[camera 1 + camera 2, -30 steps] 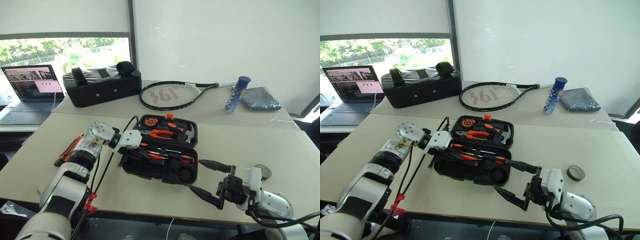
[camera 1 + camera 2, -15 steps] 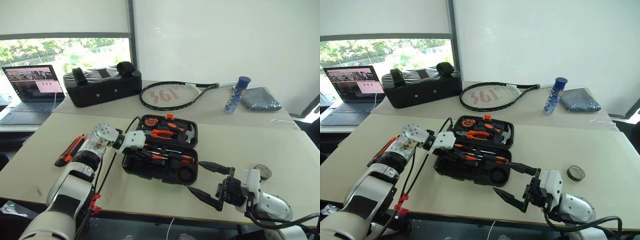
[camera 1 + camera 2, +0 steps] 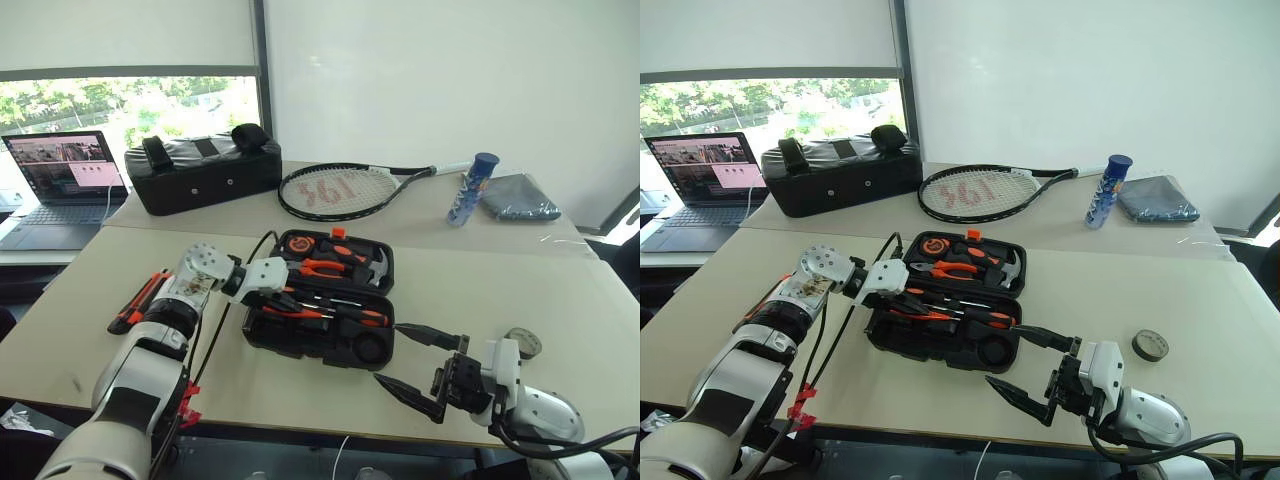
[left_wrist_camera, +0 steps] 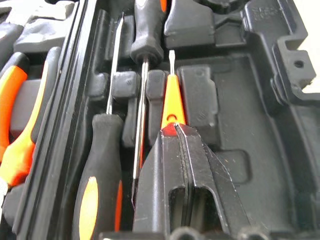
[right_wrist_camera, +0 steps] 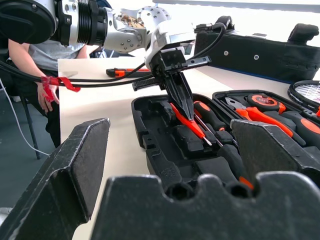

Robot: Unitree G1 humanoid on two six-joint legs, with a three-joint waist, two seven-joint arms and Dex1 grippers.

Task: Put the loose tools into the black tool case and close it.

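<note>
The black tool case [image 3: 322, 300] lies open mid-table. In the left wrist view, the left gripper [image 4: 176, 131] pinches the slim orange tester [image 4: 171, 100] over a near-half slot (screwdrivers alongside). Right gripper [image 3: 408, 362] hangs spread, empty, near-right. Utility knife [image 3: 140, 299] lies left.

The tester [image 4: 171, 102] is covered at its rear end by the shut left claw [image 4: 181, 131], so only the tip and orange shaft can be seen. Beside that claw, the knife [image 3: 141, 300] is partly masked by the arm. The laptop [image 3: 62, 185] is cut by the frame edge.
</note>
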